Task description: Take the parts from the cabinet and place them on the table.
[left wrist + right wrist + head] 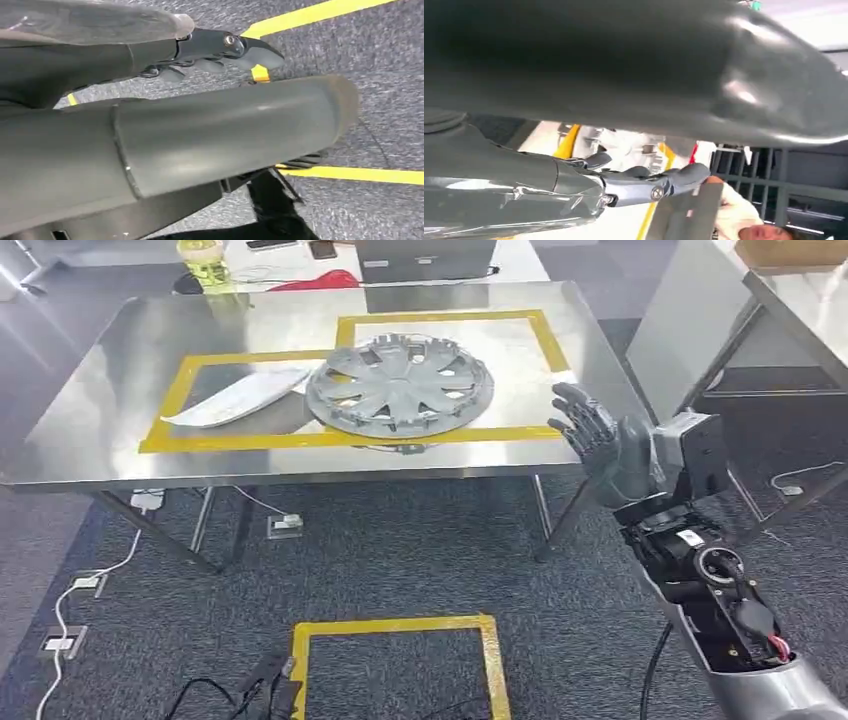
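Observation:
A grey wheel cover [400, 385] lies flat on the steel table [90, 400], inside the yellow tape outline. A pale long curved part [240, 400] lies to its left, also within the tape. My right hand [600, 440] hovers open at the table's near right edge, fingers spread, holding nothing. In the right wrist view the right hand's fingers [639, 182] stretch out toward the table with the wheel cover [624, 145] beyond them. My left hand [200, 55] hangs low over the carpet, fingers extended and empty.
A yellow tape square [395, 660] marks the carpet in front of the table. Cables and power boxes [70, 615] lie on the floor at left. Another steel table [800, 310] stands at right. A person [749, 220] is beyond the table.

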### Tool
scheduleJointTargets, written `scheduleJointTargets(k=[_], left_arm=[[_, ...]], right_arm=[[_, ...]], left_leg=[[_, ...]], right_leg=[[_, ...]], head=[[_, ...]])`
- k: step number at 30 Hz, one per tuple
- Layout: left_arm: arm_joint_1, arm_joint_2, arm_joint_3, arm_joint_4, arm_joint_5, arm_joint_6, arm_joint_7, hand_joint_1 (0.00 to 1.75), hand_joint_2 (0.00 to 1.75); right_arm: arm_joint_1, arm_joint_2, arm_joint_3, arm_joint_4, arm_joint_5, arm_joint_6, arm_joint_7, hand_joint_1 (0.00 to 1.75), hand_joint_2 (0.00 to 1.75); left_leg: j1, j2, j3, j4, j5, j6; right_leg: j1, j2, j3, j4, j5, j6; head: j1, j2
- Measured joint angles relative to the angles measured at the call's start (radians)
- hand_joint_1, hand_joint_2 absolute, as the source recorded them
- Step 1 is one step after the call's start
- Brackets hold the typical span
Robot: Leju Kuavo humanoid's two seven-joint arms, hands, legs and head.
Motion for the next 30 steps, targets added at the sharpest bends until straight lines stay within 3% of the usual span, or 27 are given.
scheduleJointTargets(k=[2, 3, 4, 5, 7, 8, 9, 11, 12, 13, 14, 16, 17, 18, 19, 22, 23, 24, 25, 27, 28, 29, 30], left_arm=[[-0.002, 0.000, -0.001, 0.000, 0.001, 0.000, 0.001, 0.00, 0.00], [-0.004, 0.007, -0.001, 0.000, 0.003, 0.000, 0.001, 0.00, 0.00], [-0.006, 0.004, -0.002, 0.000, 0.003, 0.000, 0.001, 0.00, 0.00], [-0.004, 0.006, -0.002, 0.000, 0.003, 0.000, 0.001, 0.00, 0.00], [0.001, 0.004, -0.002, 0.000, 0.003, 0.000, 0.001, 0.00, 0.00], [0.001, 0.002, -0.002, 0.000, 0.003, 0.000, 0.001, 0.00, 0.00], [-0.001, 0.003, -0.002, 0.000, 0.003, 0.000, 0.001, 0.00, 0.00], [-0.004, 0.002, -0.002, 0.000, 0.003, 0.000, 0.001, 0.00, 0.00], [-0.003, 0.002, -0.002, 0.000, 0.003, 0.000, 0.001, 0.00, 0.00], [-0.001, 0.002, -0.002, 0.000, 0.003, 0.000, 0.001, 0.00, 0.00], [0.001, 0.002, -0.002, 0.000, 0.003, 0.000, 0.001, 0.00, 0.00], [0.000, 0.002, -0.002, 0.000, 0.003, 0.000, 0.001, 0.00, 0.00], [0.000, 0.003, -0.002, 0.000, 0.003, 0.000, 0.000, 0.00, 0.00], [0.001, 0.011, -0.002, 0.001, 0.003, 0.002, 0.000, 0.00, 0.00], [0.001, 0.007, -0.002, 0.001, 0.003, 0.002, -0.002, 0.00, 0.00], [-0.001, 0.006, -0.002, 0.001, 0.003, 0.002, -0.002, 0.00, 0.00], [-0.002, 0.004, -0.002, 0.001, 0.003, 0.002, -0.002, 0.00, 0.00], [-0.003, 0.005, -0.002, 0.001, 0.003, 0.003, -0.002, 0.00, 0.00], [-0.003, 0.005, -0.002, 0.001, 0.003, 0.003, -0.002, 0.00, 0.00], [-0.003, 0.003, -0.002, 0.001, 0.003, 0.002, -0.002, 0.00, 0.00], [-0.003, 0.002, -0.002, 0.001, 0.003, 0.002, -0.002, 0.00, 0.00], [-0.002, 0.002, -0.002, 0.001, 0.003, 0.002, -0.002, 0.00, 0.00], [-0.002, 0.000, -0.002, 0.001, 0.003, 0.002, -0.002, 0.00, 0.00]], right_arm=[[-0.001, 0.000, -0.005, 0.003, -0.003, 0.001, -0.003, 0.00, 0.00], [-0.002, 0.001, -0.005, 0.007, -0.003, 0.003, -0.008, 0.00, 0.00], [0.001, 0.004, -0.005, 0.008, -0.004, 0.004, -0.009, 0.00, 0.00], [0.007, 0.004, -0.005, 0.008, -0.003, 0.004, -0.011, 0.00, 0.00], [0.006, 0.004, -0.009, 0.010, -0.004, 0.004, -0.012, 0.00, 0.00], [0.006, 0.005, -0.012, 0.009, -0.003, 0.004, -0.013, 0.00, 0.00], [0.005, 0.005, -0.012, 0.009, -0.003, 0.005, -0.013, 0.00, 0.00], [0.006, 0.007, -0.012, 0.009, -0.003, 0.005, -0.013, 0.00, 0.00], [0.007, 0.007, -0.012, 0.010, -0.003, 0.005, -0.013, 0.00, 0.00], [0.007, 0.007, -0.012, 0.011, -0.003, 0.005, -0.013, 0.00, 0.00], [0.007, 0.007, -0.012, 0.011, -0.003, 0.005, -0.013, 0.00, 0.00], [0.006, 0.007, -0.012, 0.011, -0.003, 0.005, -0.013, 0.00, 0.00], [0.005, 0.008, -0.012, 0.011, -0.003, 0.005, -0.013, 0.00, 0.00], [0.005, 0.010, -0.013, 0.012, -0.003, 0.005, -0.014, 0.00, 0.00], [0.004, 0.010, -0.013, 0.012, -0.003, 0.005, -0.013, 0.00, 0.00], [0.008, 0.010, -0.013, 0.012, -0.003, 0.004, -0.013, 0.00, 0.00], [0.008, 0.010, -0.016, 0.012, -0.004, 0.004, -0.013, 0.00, 0.00], [0.008, 0.010, -0.019, 0.012, -0.004, 0.004, -0.014, 0.00, 0.00], [0.006, 0.010, -0.020, 0.013, -0.004, 0.004, -0.013, 0.00, 0.00], [0.010, 0.011, -0.018, 0.014, -0.004, 0.005, -0.014, 0.00, 0.00], [0.012, 0.011, -0.019, 0.016, -0.004, 0.005, -0.013, 0.00, 0.00], [0.014, 0.011, -0.020, 0.018, -0.004, 0.005, -0.013, 0.00, 0.00], [0.014, 0.011, -0.021, 0.019, -0.004, 0.004, -0.013, 0.00, 0.00]], left_leg=[[0.016, -0.002, -0.012, 0.050, -0.029, -0.028], [0.006, -0.004, -0.028, 0.081, -0.046, -0.044], [0.012, -0.006, -0.036, 0.092, -0.048, -0.048], [0.013, -0.006, -0.037, 0.089, -0.046, -0.051], [0.019, -0.005, -0.037, 0.084, -0.042, -0.058], [0.022, -0.002, -0.039, 0.095, -0.055, -0.059], [0.019, -0.001, -0.061, 0.143, -0.084, -0.053], [0.005, -0.001, -0.159, 0.330, -0.163, -0.045], [0.000, -0.001, -0.201, 0.406, -0.185, -0.040], [-0.005, -0.002, -0.228, 0.445, -0.185, -0.033], [-0.011, -0.002, -0.227, 0.431, -0.164, -0.023], [-0.025, -0.011, -0.165, 0.280, -0.072, 0.005], [-0.033, -0.036, -0.122, 0.183, -0.026, 0.023], [-0.032, -0.078, -0.100, 0.139, -0.030, 0.041], [-0.036, -0.070, -0.096, 0.122, -0.028, 0.035], [-0.043, -0.044, -0.087, 0.111, -0.031, 0.031], [-0.026, -0.028, -0.073, 0.084, -0.022, 0.027], [-0.031, -0.021, -0.063, 0.074, -0.020, 0.029], [-0.033, -0.011, -0.058, 0.071, -0.020, 0.032], [-0.038, 0.008, -0.054, 0.071, -0.024, 0.036], [-0.039, 0.017, -0.053, 0.072, -0.026, 0.038], [-0.040, 0.025, -0.052, 0.073, -0.027, 0.038], [-0.041, 0.033, -0.050, 0.074, -0.030, 0.037]], right_leg=[[-0.025, -0.009, 0.075, -0.163, 0.090, 0.034], [-0.017, 0.002, 0.079, -0.177, 0.060, 0.039], [-0.017, 0.014, 0.067, -0.160, 0.057, 0.000], [-0.014, 0.013, 0.061, -0.153, 0.053, -0.010], [-0.009, 0.018, 0.055, -0.145, 0.053, -0.028], [-0.010, 0.018, 0.058, -0.149, 0.054, -0.039], [-0.007, 0.019, 0.060, -0.151, 0.055, -0.041], [0.000, 0.019, 0.060, -0.155, 0.055, -0.048], [0.005, 0.019, 0.060, -0.155, 0.054, -0.052], [0.010, 0.027, 0.061, -0.155, 0.052, -0.055], [0.015, 0.033, 0.063, -0.154, 0.052, -0.056], [0.023, 0.050, 0.068, -0.155, 0.050, -0.058], [0.025, 0.058, 0.071, -0.156, 0.049, -0.059], [0.025, 0.063, 0.068, -0.158, 0.049, -0.057], [0.024, 0.076, 0.065, -0.158, 0.049, -0.055], [0.014, 0.103, 0.065, -0.173, 0.057, -0.035], [0.015, 0.099, 0.065, -0.170, 0.052, -0.030], [0.024, 0.056, 0.057, -0.147, 0.036, -0.028], [0.023, 0.025, 0.027, -0.084, -0.002, -0.028], [0.023, 0.011, -0.047, 0.073, -0.068, -0.025], [0.023, 0.009, -0.073, 0.123, -0.078, -0.023], [0.023, 0.007, -0.074, 0.120, -0.063, -0.023], [0.023, 0.005, -0.052, 0.073, -0.029, -0.025]], head=[[0.003, 0.000], [0.014, 0.000], [0.011, 0.000], [0.000, 0.000], [-0.004, 0.000], [-0.012, 0.000], [-0.021, 0.000], [-0.037, 0.000], [-0.045, 0.000], [-0.048, 0.000], [-0.049, 0.000], [-0.054, 0.000], [-0.059, 0.000], [-0.053, 0.000], [-0.048, 0.000], [-0.065, 0.000], [-0.063, 0.000], [-0.055, 0.000], [-0.042, 0.000], [-0.034, 0.000], [-0.031, 0.000], [-0.025, 0.000], [-0.019, 0.000]])
